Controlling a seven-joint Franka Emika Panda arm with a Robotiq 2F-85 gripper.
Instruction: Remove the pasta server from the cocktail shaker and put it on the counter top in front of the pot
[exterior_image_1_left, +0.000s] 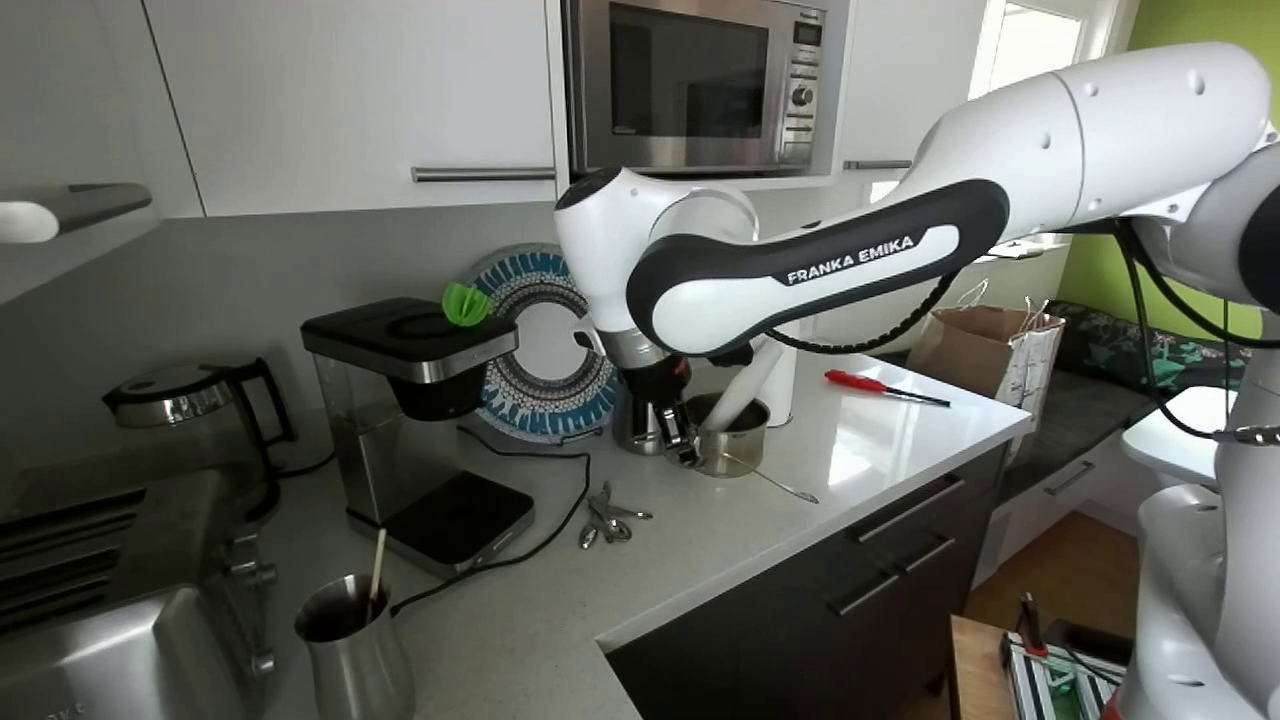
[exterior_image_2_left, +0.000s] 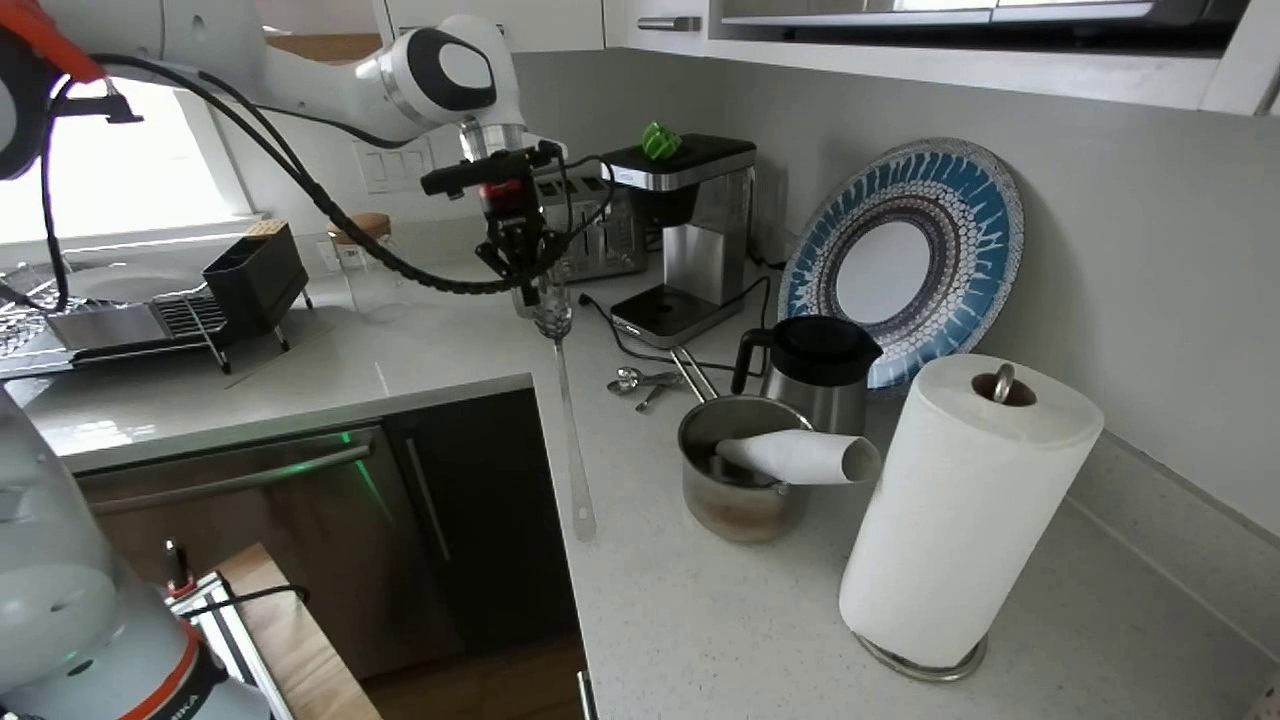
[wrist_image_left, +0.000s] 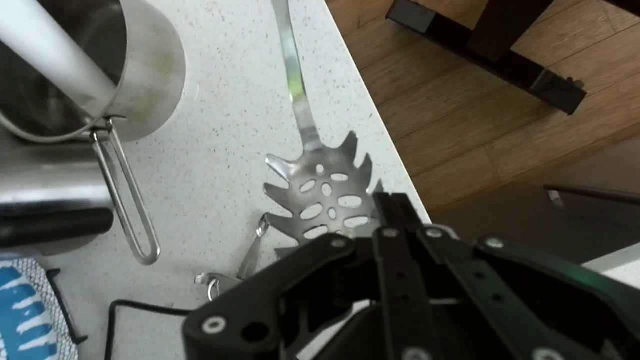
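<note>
The first half of the task is judged to be done: the pasta server (wrist_image_left: 327, 159) is out of the shaker (exterior_image_1_left: 362, 660), taken to be the bulging steel cup in which only a thin pale stick (exterior_image_1_left: 377, 562) is seen. The server is held by the gripper (wrist_image_left: 392, 197), whose jaws are pressed nearly together and seem to pinch the rim of its head; the exact spot of contact is hidden by the jaws themselves. The head appears to be raised off the worktop (exterior_image_2_left: 640, 600), while the handle slants down toward the strip between the pot (exterior_image_2_left: 730, 505) and the front edge. Whether the handle's end (exterior_image_2_left: 583, 512), seen in an exterior view just beside that edge, is touching the surface cannot be told. The lowering of the head and the release are left, and a slip over the edge should be guarded against. The server is made of thin, softly shining metal: a shallow scoop pierced by oval slots, fringed with pointed teeth, and drawn into a narrow flat handle that is widened at its end. The pot is a plain steel cylinder, brownish lower down, fitted with a looped wire handle; a smooth white tube (exterior_image_2_left: 790, 457) is leaned in it. The worktop is pale, hard and finely speckled, and small metal spoons (exterior_image_1_left: 604, 512) are seen lying on it near the pot.
</note>
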